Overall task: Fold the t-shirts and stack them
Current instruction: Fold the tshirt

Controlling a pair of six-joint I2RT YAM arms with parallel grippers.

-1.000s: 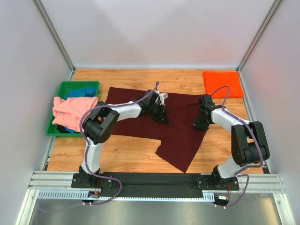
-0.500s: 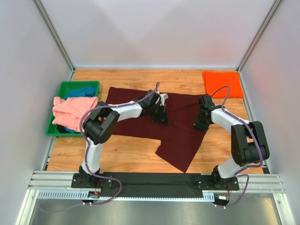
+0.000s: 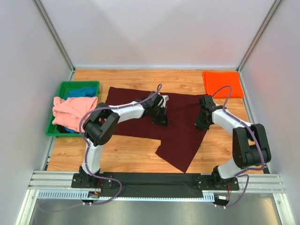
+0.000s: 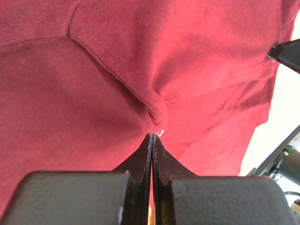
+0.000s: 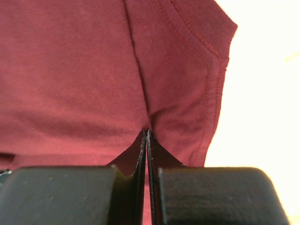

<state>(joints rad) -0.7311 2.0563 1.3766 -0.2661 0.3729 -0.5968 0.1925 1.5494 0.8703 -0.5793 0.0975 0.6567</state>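
The dark maroon t-shirt (image 3: pixel 180 136) lies spread on the wooden table, its lower part reaching toward the near edge. My left gripper (image 3: pixel 160 121) is shut on a pinch of the maroon cloth near its middle; the left wrist view shows the jaws closed on a fold (image 4: pixel 154 112). My right gripper (image 3: pixel 200 125) is shut on the maroon shirt's right edge by the sleeve hem (image 5: pixel 206 89). A folded bright orange t-shirt (image 3: pixel 222 83) lies at the back right. A salmon-pink t-shirt (image 3: pixel 72 110) and a blue one (image 3: pixel 82 91) lie in the green tray.
The green plastic tray (image 3: pixel 61 89) stands at the left edge of the table. White walls close in the back and sides. A metal rail (image 3: pixel 150 185) with the arm bases runs along the near edge.
Both grippers have barely moved and have the maroon cloth pinched; the shirt's near corner has not moved.
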